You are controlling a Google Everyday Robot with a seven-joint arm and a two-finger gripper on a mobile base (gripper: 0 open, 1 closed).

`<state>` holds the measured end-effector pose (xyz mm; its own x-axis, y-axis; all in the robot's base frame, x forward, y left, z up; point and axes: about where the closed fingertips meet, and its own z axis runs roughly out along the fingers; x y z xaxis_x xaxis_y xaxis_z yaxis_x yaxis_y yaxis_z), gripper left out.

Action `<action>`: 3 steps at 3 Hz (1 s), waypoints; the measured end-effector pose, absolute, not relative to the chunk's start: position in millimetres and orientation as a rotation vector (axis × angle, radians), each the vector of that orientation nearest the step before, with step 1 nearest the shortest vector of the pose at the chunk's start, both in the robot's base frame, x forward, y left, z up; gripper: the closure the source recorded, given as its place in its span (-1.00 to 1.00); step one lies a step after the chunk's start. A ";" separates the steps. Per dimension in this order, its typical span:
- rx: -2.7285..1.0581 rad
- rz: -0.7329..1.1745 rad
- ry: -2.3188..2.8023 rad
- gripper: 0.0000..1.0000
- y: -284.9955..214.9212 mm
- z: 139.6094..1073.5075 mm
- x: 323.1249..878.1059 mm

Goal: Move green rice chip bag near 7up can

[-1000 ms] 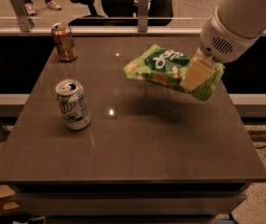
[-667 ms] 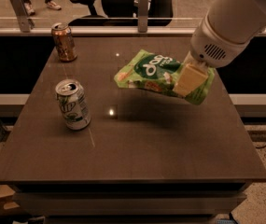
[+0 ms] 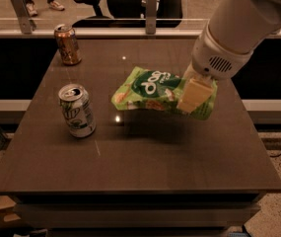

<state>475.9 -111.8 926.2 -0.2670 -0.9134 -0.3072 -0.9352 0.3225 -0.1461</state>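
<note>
At the far left corner stands a brown can [image 3: 67,44], not part of the job. In front of it the 7up can [image 3: 77,111] is upright and has not shifted. The green rice chip bag [image 3: 152,89] has travelled left over the past second and now hangs above the middle of the table [image 3: 179,157], its shadow beneath it, near the can but apart from it. The gripper [image 3: 194,95] pinches the bag's right end. The carry looks nearly done; lowering and releasing remain.
</note>
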 end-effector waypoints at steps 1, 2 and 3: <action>-1.669 0.151 2.282 1.00 -114.8 906.2 474.9; -1.684 0.196 2.306 1.00 -114.5 884.2 474.8; -1.707 0.220 2.289 1.00 -105.7 866.9 472.4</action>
<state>472.4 -105.7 866.9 -0.2647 -0.9135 -0.3089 -0.9557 0.2913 -0.0426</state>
